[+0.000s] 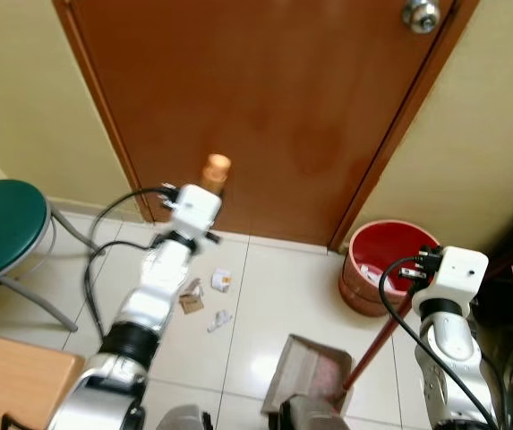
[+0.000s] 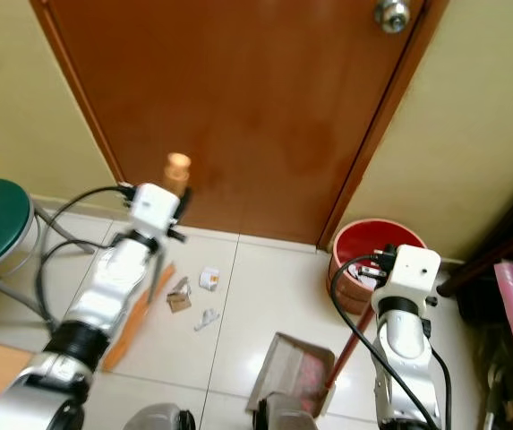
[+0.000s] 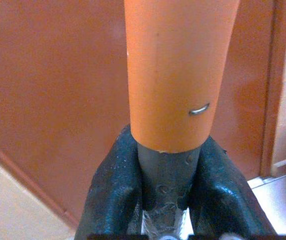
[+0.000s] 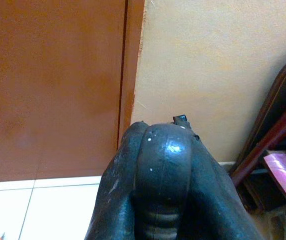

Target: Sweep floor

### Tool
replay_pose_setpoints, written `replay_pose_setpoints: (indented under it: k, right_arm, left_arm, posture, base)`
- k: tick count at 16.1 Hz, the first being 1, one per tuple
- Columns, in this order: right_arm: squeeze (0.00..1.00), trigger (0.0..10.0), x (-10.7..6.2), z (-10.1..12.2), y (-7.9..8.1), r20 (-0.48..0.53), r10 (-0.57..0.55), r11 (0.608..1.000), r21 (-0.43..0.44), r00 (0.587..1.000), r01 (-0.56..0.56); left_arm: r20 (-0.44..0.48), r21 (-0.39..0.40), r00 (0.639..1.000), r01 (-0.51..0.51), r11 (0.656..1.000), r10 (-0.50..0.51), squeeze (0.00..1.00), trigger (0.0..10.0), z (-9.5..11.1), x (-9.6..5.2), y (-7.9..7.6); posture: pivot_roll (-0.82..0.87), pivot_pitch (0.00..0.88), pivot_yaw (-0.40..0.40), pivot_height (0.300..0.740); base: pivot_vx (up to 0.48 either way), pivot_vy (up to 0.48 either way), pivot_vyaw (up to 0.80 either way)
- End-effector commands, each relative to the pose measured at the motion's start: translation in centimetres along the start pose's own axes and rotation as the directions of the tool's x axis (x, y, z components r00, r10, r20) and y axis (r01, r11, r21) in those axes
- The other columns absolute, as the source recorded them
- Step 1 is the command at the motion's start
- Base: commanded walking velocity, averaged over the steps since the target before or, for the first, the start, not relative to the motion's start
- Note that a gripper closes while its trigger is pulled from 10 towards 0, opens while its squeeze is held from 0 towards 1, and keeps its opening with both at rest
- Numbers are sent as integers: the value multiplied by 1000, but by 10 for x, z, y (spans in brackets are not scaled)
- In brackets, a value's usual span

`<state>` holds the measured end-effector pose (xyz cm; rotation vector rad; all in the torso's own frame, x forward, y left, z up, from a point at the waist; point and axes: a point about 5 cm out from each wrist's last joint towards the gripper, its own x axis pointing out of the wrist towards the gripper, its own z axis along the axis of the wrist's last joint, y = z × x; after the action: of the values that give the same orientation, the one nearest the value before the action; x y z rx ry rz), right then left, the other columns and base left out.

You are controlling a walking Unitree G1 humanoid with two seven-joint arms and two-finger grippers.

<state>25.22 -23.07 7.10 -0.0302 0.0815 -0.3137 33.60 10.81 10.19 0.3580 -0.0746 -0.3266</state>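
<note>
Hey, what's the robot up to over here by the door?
It is sweeping. The left end effector is shut on the orange broom handle, with the broom head on the tiles beside a few paper scraps. The right end effector is shut, seemingly on the red dustpan handle; the dustpan rests on the floor near the robot's feet. A red bin stands by the brown door, and a green stool is on the left.
</note>
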Motion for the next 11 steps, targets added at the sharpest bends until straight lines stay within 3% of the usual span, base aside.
replay_pose_setpoints:
  k: [1, 6, 8, 11]
  right_arm:
    - [0, 10000, -1, 3, -3, 9, -18, 1000, -17, 1000, 18]
    - [0, 10000, 0, 4, -9, 8, -55, 997, -49, 998, 55]
    - [0, 10000, 2, 5, -13, 8, -74, 995, -67, 997, 74]
    - [0, 10000, 4, 5, -15, 3, -86, 994, -72, 996, 86]
  left_arm:
    - [58, 31, 998, 9, 999, -11, 0, 10000, 10, 6, -2]
    - [111, 5, 978, 177, 984, -177, 0, 10000, 17, 11, -50]
    - [172, -61, 954, 258, 964, -245, 0, 10000, 26, 8, -71]
    - [246, -192, 919, 358, 914, -308, 0, 10000, 34, -1, -90]
  posture:
    - [-37, 127, -15, 740]
    - [-39, 123, -15, 740]
    - [-40, 122, -22, 740]
    - [-33, 125, -30, 740]
  base:
    - [0, 0, 0]
    - [0, 0, 0]
    - [0, 0, 0]
    - [0, 0, 0]
